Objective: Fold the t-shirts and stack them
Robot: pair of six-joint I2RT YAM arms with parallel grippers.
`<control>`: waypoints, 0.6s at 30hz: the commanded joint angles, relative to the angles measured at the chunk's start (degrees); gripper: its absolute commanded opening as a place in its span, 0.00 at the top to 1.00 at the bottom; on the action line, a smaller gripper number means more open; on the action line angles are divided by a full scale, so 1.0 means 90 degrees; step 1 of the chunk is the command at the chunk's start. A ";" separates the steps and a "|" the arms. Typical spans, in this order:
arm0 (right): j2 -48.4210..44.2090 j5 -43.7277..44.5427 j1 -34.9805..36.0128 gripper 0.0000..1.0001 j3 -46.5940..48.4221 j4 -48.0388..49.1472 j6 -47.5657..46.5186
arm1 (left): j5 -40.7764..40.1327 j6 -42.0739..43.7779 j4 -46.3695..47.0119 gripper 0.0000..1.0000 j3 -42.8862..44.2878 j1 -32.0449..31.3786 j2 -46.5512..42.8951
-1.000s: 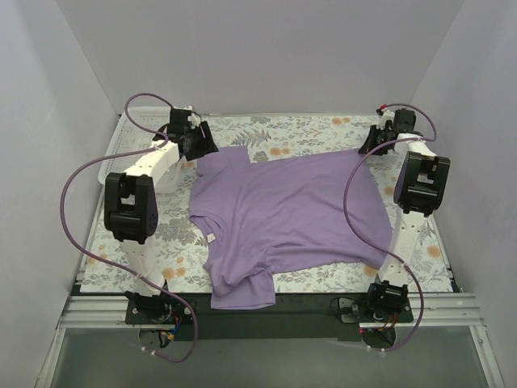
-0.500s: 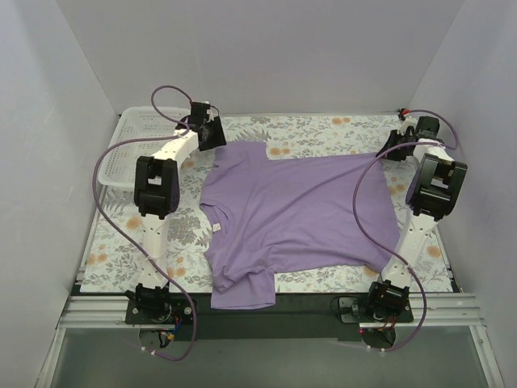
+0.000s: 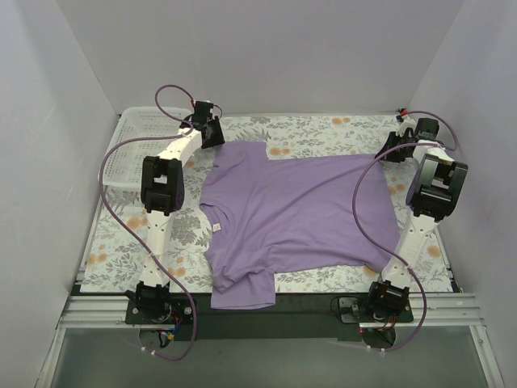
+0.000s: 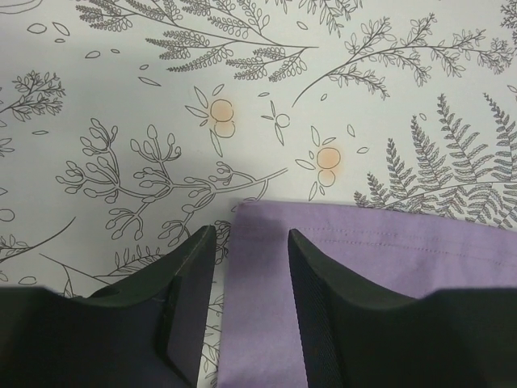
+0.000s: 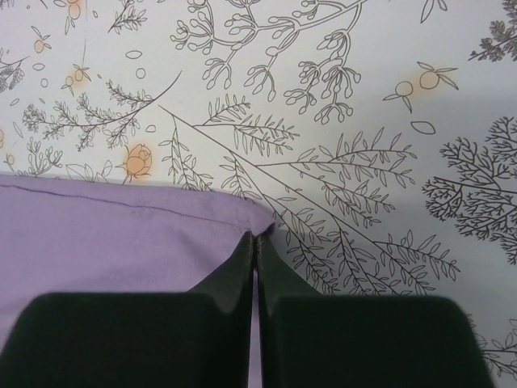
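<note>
Lavender t-shirt (image 4: 388, 283) corner inside left hand (image 4: 250, 234)

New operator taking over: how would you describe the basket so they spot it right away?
Start at the floral table cover and follow it to its far left corner. The basket sits there, low and rectangular. It is rigid white plastic lattice, unlike the soft purple t-shirt spread flat across the middle.

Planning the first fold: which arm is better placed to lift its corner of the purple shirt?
Right. The right pincer is shut on a t-shirt corner; the left pincer has its jaws apart astride another corner, gripping nothing yet.
</note>
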 commanded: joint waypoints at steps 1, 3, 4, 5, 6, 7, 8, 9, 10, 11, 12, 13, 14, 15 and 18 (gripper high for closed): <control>-0.0194 0.0006 -0.0015 0.99 -0.0225 -0.0294 -0.0137 | 0.0059 0.0013 -0.0113 0.61 0.0020 -0.0018 0.0112; -0.0175 -0.0033 -0.0024 0.99 -0.0245 -0.0294 -0.0127 | 0.0109 0.0032 -0.0113 0.62 0.0019 -0.0047 0.0141; -0.0174 -0.0082 -0.0015 0.99 -0.0264 -0.0284 -0.0117 | 0.0128 0.0042 -0.0122 0.64 0.0019 -0.0047 0.0180; -0.0174 -0.0111 -0.0015 0.99 -0.0303 -0.0284 -0.0098 | 0.0245 0.0071 -0.0113 0.66 0.0038 -0.0067 0.0200; -0.0174 -0.0131 -0.0015 0.99 -0.0332 -0.0284 -0.0097 | 0.0275 0.0091 -0.0122 0.68 0.0048 -0.0086 0.0229; -0.0174 -0.0160 -0.0015 0.99 -0.0342 -0.0284 -0.0088 | 0.0314 0.0120 -0.0123 0.69 0.0048 -0.0096 0.0268; -0.0174 -0.0170 -0.0015 0.99 -0.0362 -0.0284 -0.0088 | 0.0382 0.0140 -0.0123 0.71 0.0039 -0.0115 0.0288; -0.0174 -0.0180 -0.0015 0.99 -0.0362 -0.0284 -0.0097 | 0.0382 0.0169 -0.0132 0.72 0.0039 -0.0135 0.0307; -0.0184 -0.0180 -0.0015 0.99 -0.0362 -0.0284 -0.0088 | 0.0382 0.0188 -0.0132 0.73 0.0039 -0.0135 0.0346; -0.0184 -0.0190 -0.0015 0.99 -0.0362 -0.0284 -0.0097 | 0.0382 0.0189 -0.0161 0.74 0.0048 -0.0155 0.0366; -0.0194 -0.0190 -0.0015 0.99 -0.0362 -0.0284 -0.0097 | 0.0382 0.0198 -0.0162 0.78 0.0058 -0.0155 0.0386; -0.0194 -0.0200 -0.0015 0.99 -0.0372 -0.0284 -0.0097 | 0.0382 0.0198 -0.0171 0.79 0.0068 -0.0155 0.0434; -0.0204 -0.0209 -0.0015 0.99 -0.0372 -0.0284 -0.0078 | 0.0373 0.0208 -0.0181 0.81 0.0097 -0.0155 0.0454; -0.0213 -0.0209 -0.0015 0.99 -0.0381 -0.0284 -0.0088 | 0.0373 0.0208 -0.0200 0.84 0.0146 -0.0155 0.0473; -0.0252 -0.0229 -0.0015 0.99 -0.0440 -0.0284 -0.0088 | 0.0382 0.0247 -0.0210 0.99 0.0185 -0.0155 0.0493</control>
